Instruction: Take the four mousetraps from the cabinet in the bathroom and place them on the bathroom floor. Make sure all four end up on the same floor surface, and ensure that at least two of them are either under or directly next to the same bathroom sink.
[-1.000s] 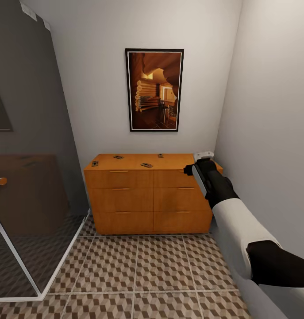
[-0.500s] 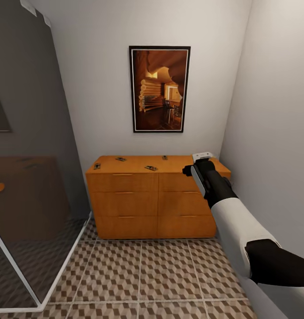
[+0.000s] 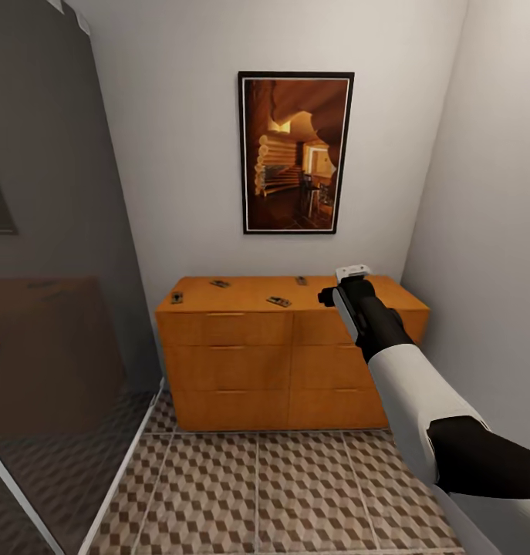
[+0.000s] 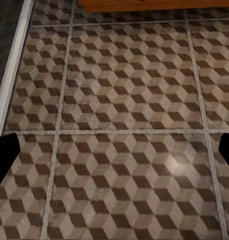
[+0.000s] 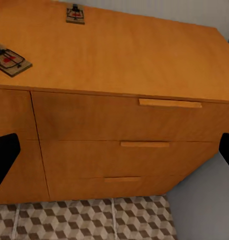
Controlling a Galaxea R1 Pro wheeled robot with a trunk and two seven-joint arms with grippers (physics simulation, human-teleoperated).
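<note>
Facing the cabinet (image 3: 288, 362) with both sets of jaws spread open and gripping nothing.

The right gripper (image 5: 114, 150) is hanging in front of the cabinet's right drawer column, its dark fingertips (image 5: 4, 155) showing wide apart at the edges of the wrist view; the right arm (image 3: 388, 339) is reaching forward along the right wall. The left gripper (image 4: 114, 150) is pointing down at the bathroom floor (image 4: 124, 100), likewise parted. All four mousetraps are lying flat on the cabinet's top: one (image 3: 177, 297) near the left edge, long axis running front to back; one (image 3: 220, 284) toward the back, lying slantwise; one (image 3: 278, 301) near the front edge, slanted, its long axis mostly left to right; one (image 3: 301, 280) at the back, roughly front to back. A framed picture (image 3: 295, 153) is hanging above, and a glass shower panel (image 3: 56, 308) is standing at the left.
</note>
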